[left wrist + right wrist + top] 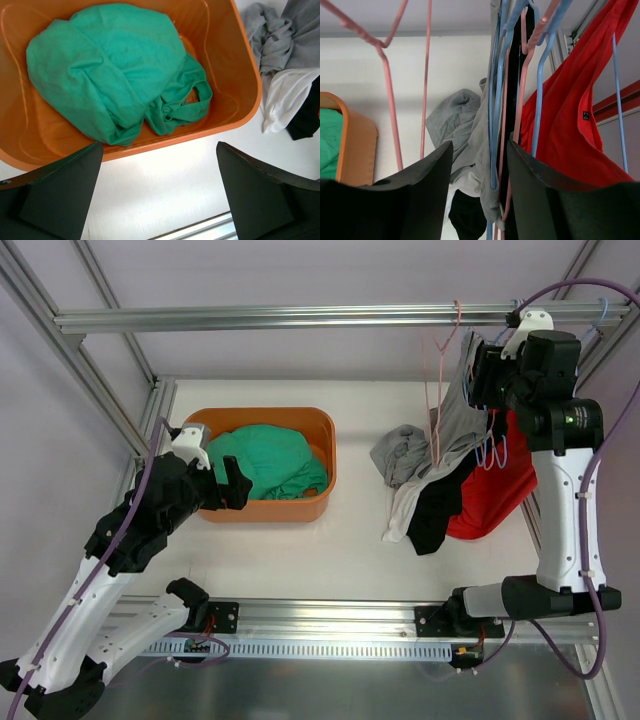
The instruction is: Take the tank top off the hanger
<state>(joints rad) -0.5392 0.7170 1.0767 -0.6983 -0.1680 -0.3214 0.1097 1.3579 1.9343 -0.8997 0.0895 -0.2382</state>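
Note:
A grey tank top (455,415) hangs on a blue hanger (493,125) from the top rail at the right, its lower part bunched on the table. In the right wrist view the grey tank top (479,131) and hanger wires pass between my right fingers. My right gripper (480,145) is open around them, jaws apart and not pinching; it is high by the rail (478,375). My left gripper (159,150) is open and empty, just in front of the orange basket (252,85), also visible from above (225,483).
The basket (262,512) holds a green garment (265,460). A red garment (500,490), a black one (440,505) and a white one (405,510) hang beside the grey one. An empty pink hanger (437,370) hangs left of them. Frame posts stand at both sides.

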